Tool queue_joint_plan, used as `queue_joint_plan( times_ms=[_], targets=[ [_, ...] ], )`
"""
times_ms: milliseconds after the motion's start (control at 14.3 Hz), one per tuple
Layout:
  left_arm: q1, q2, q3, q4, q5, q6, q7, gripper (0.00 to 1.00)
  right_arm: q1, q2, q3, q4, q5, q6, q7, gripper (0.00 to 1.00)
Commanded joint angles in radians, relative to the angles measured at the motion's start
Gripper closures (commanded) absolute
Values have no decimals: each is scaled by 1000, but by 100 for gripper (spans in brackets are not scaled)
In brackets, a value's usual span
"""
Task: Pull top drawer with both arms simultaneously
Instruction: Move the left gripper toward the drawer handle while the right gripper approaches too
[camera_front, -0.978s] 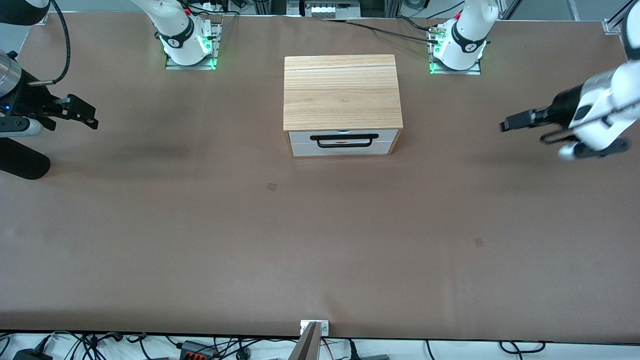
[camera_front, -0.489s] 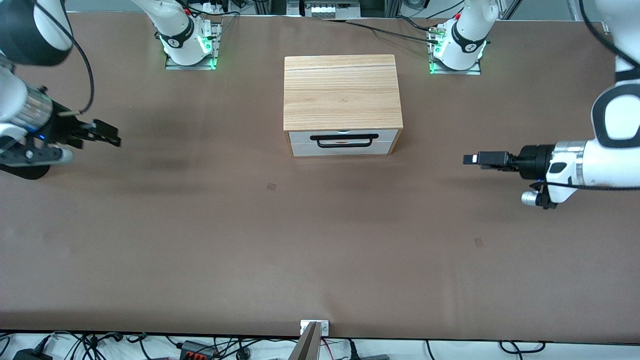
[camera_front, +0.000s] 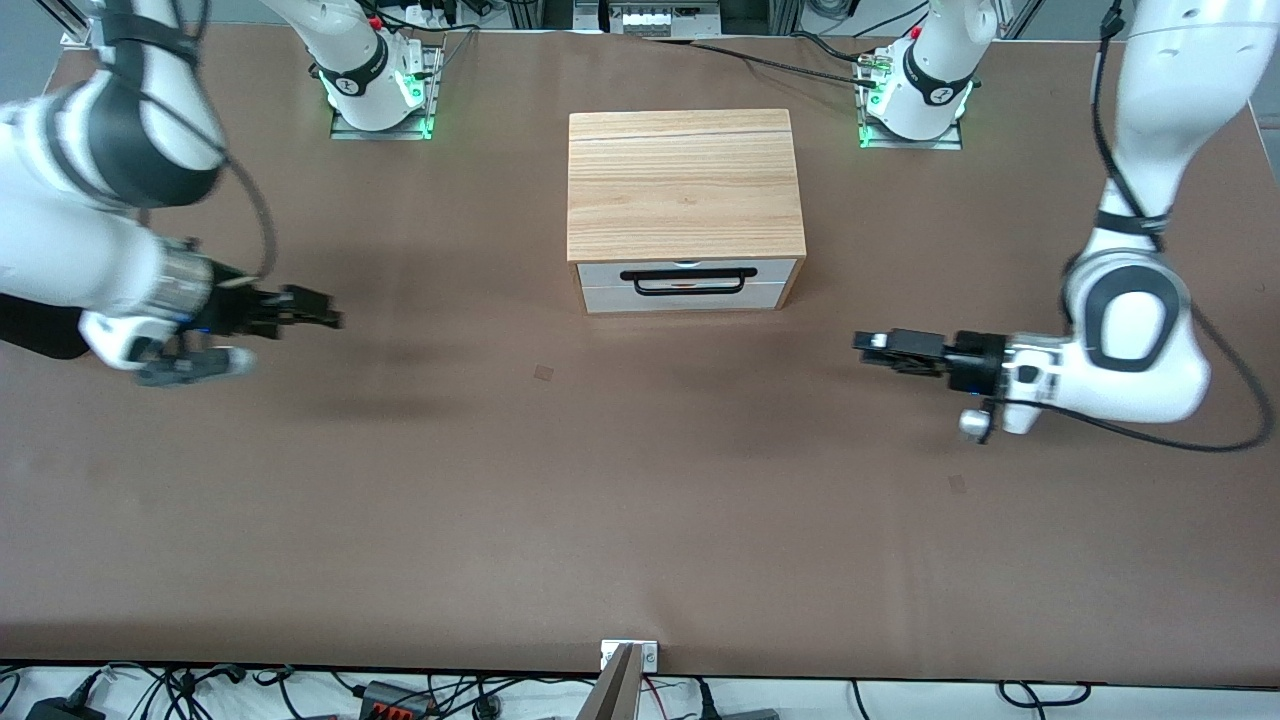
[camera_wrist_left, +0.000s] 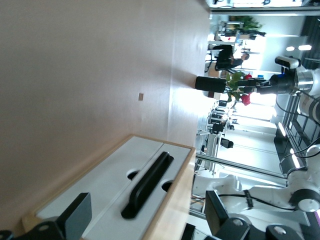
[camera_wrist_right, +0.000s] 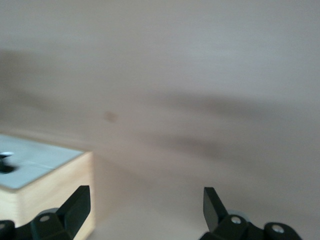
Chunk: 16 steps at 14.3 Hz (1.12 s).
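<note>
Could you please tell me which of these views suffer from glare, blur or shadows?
Front view: evenly lit, soft arm shadows on the brown table. Left wrist view: bright glare in the background; the white drawer front's long black bar handle stays sharp. Right wrist view: smeared with blur.

The left tool (camera_wrist_left: 145, 220), fingers spread, faces the shut top drawer (camera_wrist_left: 107, 192) and its black handle (camera_wrist_left: 147, 184).
</note>
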Motion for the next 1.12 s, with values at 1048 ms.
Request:
queue_joint_plan(
  times_ms=[1048],
  targets=[
    [5, 85, -188, -320, -437, 38, 519, 0, 233, 439, 32, -70, 1251, 22, -837, 0]
  ],
)
